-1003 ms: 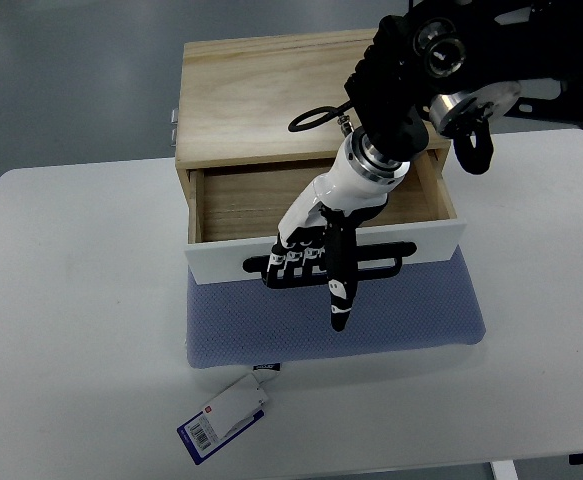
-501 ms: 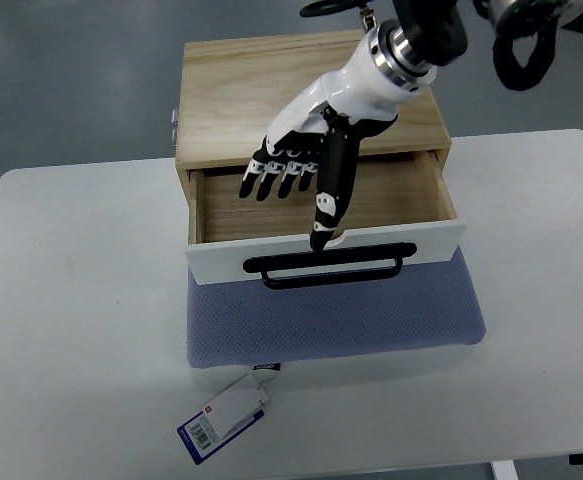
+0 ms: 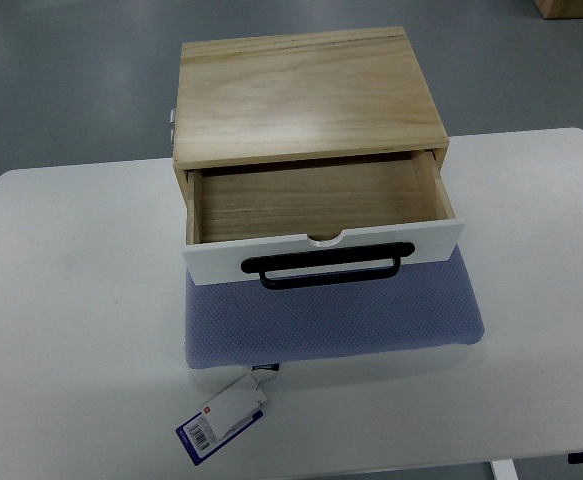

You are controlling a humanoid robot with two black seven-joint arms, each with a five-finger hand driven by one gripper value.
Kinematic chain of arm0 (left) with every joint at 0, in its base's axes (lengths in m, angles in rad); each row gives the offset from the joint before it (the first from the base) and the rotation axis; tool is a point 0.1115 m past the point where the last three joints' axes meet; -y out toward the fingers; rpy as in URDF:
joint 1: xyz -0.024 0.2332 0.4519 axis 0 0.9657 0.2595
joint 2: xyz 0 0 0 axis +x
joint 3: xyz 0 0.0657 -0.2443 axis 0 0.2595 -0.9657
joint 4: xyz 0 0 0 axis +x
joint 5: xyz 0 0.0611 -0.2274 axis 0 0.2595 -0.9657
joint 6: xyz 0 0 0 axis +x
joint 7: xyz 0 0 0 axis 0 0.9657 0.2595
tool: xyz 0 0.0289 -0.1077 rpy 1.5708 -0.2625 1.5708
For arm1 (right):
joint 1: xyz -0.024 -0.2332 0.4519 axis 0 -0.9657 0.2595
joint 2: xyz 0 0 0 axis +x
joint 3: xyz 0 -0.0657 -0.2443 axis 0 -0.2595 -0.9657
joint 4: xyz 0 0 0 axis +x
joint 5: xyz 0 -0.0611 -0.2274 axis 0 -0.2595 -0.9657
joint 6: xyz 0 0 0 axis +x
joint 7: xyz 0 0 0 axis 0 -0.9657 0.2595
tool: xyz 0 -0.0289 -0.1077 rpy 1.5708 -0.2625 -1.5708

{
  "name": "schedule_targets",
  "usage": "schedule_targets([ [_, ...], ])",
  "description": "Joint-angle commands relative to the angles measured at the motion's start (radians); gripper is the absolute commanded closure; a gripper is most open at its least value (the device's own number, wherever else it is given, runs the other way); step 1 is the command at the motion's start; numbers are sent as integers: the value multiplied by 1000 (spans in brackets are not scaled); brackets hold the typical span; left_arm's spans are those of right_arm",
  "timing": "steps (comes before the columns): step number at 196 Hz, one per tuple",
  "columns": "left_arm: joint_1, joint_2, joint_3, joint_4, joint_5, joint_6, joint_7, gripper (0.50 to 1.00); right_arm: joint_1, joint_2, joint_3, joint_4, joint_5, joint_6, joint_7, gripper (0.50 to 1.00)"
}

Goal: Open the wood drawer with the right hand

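Wooden box (image 3: pixel 306 95) standing at the far middle of the white tabletop (image 3: pixel 71 300), on a blue mat (image 3: pixel 336 320). Drawer (image 3: pixel 321 215) pulled out toward the near side, open, its bare wood floor showing and nothing visible inside. White front panel (image 3: pixel 211 262) overhanging the mat, with a black bar handle (image 3: pixel 326 265) fixed across it and a small notch in the top edge. No hand in view, so clenched or released cannot be told. White and blue tag (image 3: pixel 221 418) lying on the tabletop just beside the mat's near left corner. Small metal fitting (image 3: pixel 172 122) on the box's left side.
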Motion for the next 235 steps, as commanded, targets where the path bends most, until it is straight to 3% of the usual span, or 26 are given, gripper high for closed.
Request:
schedule_targets([
  [1,0,0,0,-1,3,-1,0,500,-190,16,208,-67,-9,-104,94,556],
  [12,0,0,0,-1,3,-1,0,500,-285,42,308,-96,-3,-144,157,556],
  [21,0,0,0,-1,3,-1,0,500,-285,42,308,-96,-3,-144,157,556],
  [23,0,0,0,-1,3,-1,0,500,-371,71,390,-122,2,-156,211,556],
  [29,0,0,0,-1,1,-1,0,500,-418,91,439,-147,6,-161,238,556],
  [64,0,0,2,-1,1,-1,0,500,-572,250,697,-363,66,-158,332,556],
  [91,0,0,2,-1,3,-1,0,500,-642,341,832,-453,104,-150,340,554],
  [150,0,0,2,-1,1,-1,-2,500,-728,459,921,-458,107,-144,399,554],
  [235,0,0,-1,-3,3,-1,0,500,-770,574,1012,-457,106,-95,401,552],
])
